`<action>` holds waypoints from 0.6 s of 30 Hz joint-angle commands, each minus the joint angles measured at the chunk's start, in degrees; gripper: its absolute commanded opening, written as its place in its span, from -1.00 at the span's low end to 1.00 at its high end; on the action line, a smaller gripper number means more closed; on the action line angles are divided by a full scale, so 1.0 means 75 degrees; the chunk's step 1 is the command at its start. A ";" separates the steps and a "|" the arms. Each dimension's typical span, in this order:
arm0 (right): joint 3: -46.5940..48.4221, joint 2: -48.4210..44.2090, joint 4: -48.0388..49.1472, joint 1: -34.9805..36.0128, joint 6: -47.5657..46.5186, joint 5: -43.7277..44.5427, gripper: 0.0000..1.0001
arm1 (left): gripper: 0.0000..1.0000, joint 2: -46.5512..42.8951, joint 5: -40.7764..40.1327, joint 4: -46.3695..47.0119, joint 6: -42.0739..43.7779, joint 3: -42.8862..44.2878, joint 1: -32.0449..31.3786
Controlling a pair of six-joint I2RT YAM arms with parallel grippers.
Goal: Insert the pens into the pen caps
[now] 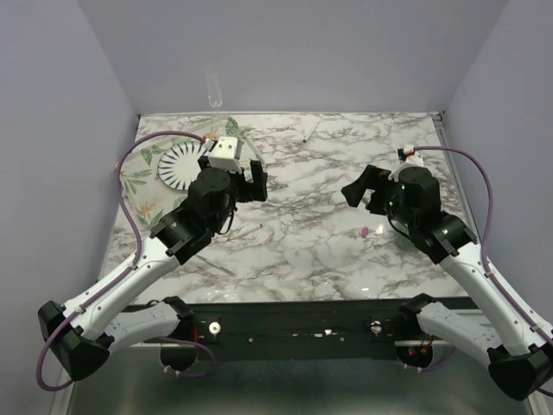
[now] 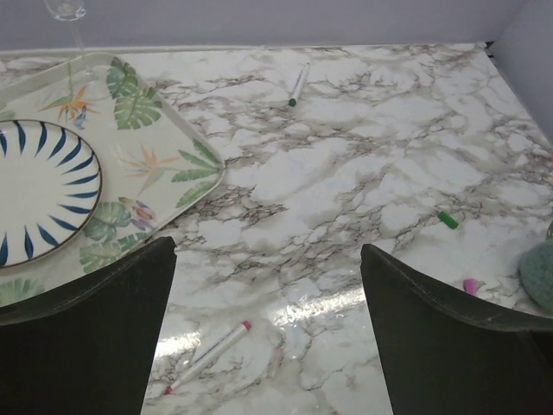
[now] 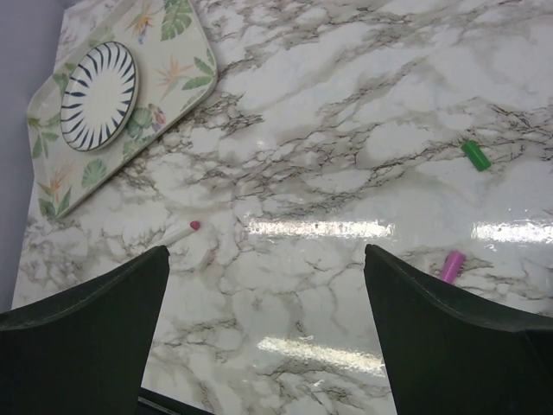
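Observation:
One pen with a pink tip (image 2: 207, 356) lies on the marble just below and left of my open left gripper (image 2: 268, 251); its tip (image 3: 181, 232) also shows beside the left finger in the right wrist view. A second pen, green-tipped (image 1: 309, 130), lies near the far edge (image 2: 298, 84). The green cap (image 3: 475, 155) and the pink cap (image 3: 452, 265) lie apart on the right, the pink cap (image 1: 366, 232) close to my right arm. My right gripper (image 3: 266, 251) hovers open over bare marble. Both grippers (image 1: 242, 177) (image 1: 367, 186) are above the table and hold nothing.
A leaf-patterned tray (image 1: 143, 173) at the back left carries a blue-striped plate (image 1: 183, 164). A wine glass (image 1: 214, 91) stands behind it by the wall. A round teal object (image 2: 540, 272) sits by the right arm. Walls close three sides.

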 commanded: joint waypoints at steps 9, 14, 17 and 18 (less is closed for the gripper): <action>-0.0181 -0.0085 -0.0052 -0.0049 -0.0034 0.0516 1.00 | 0.98 -0.0425 -0.2370 -0.3023 -0.2243 0.0849 0.0026; 0.0101 0.0173 -0.0356 -0.0049 0.0071 0.0352 1.00 | 0.98 0.0091 -0.1763 -0.5054 -0.3967 0.1330 0.0424; 0.0031 0.0290 -0.0357 -0.0049 0.0153 0.0305 1.00 | 0.65 0.0221 -0.1517 -0.6343 -0.6016 0.1121 0.0892; 0.0019 0.0360 -0.0357 -0.0049 0.0177 0.0305 1.00 | 0.57 0.0174 -0.1307 -0.6845 -0.6462 0.1015 0.1056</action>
